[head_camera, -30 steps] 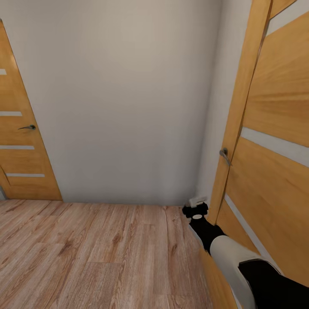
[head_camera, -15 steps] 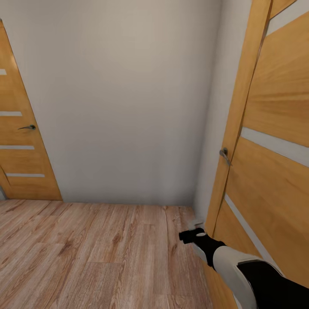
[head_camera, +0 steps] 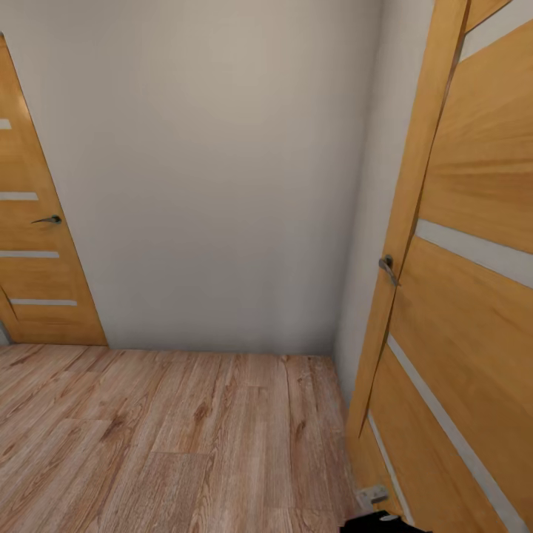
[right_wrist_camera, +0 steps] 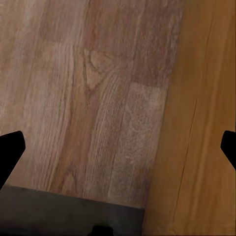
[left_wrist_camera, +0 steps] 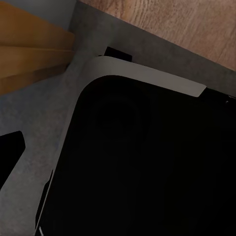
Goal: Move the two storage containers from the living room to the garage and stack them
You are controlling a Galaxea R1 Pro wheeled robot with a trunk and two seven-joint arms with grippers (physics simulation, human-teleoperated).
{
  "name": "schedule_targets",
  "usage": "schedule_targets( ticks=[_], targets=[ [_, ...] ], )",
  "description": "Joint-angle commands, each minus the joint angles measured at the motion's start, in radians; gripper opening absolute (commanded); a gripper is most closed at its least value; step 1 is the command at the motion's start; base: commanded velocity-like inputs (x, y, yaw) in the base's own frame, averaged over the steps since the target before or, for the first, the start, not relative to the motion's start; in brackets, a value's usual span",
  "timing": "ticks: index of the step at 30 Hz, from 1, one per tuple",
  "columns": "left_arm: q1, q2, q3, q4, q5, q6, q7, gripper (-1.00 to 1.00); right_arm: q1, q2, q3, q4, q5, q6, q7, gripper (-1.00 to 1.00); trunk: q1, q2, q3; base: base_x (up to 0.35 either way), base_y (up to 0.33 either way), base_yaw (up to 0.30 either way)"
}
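A small hallway has a light wood-plank floor (head_camera: 170, 437), a pale wall (head_camera: 222, 185), a left orange-brown door (head_camera: 33, 281) and a right orange-brown door (head_camera: 459, 296).

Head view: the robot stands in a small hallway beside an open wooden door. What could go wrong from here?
1. The open door stands very close on the robot's right; turning or driving on may clip its edge or the lever handle.
2. The right gripper hangs open well above the wood floor, beside the door panel, and could scrape the door.
3. No container is in view, so the carrying has yet to begin.
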Motion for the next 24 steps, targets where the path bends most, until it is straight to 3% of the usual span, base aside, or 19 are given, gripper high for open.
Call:
schedule_targets(
  ticks=[1,5,11,19,24],
  targets=[
    [0.0,0.0,0.004,-0.001,0.002,-0.001,0.0,1.0,0.016,0.0,0.006,0.001,0.009,0.002,0.009,1.0,0.0,0.0,-0.001,0.0,0.0,0.0],
    [0.0,0.0,0.005,-0.001,0.002,-0.001,0.001,1.0,0.147,-0.001,0.007,0.001,0.013,-0.009,0.073,1.0,0.0,0.0,-0.001,0.0,0.0,0.0],
    [0.0,0.0,0.004,-0.001,0.003,-0.001,0.002,1.0,0.29,-0.006,0.011,0.001,0.017,-0.069,0.085,1.0,0.0,0.0,-0.001,0.0,0.0,0.0],
    [0.0,0.0,0.004,-0.001,0.003,-0.001,0.002,1.0,0.36,-0.048,0.012,0.0,0.018,-0.139,0.081,1.0,0.0,0.0,-0.001,0.0,0.0,0.0],
    [0.0,0.0,0.004,-0.002,0.002,-0.001,0.001,1.0,0.368,-0.048,0.011,-0.001,0.015,-0.148,0.073,1.0,0.0,0.0,-0.001,0.0,0.0,0.0]
  ],
)
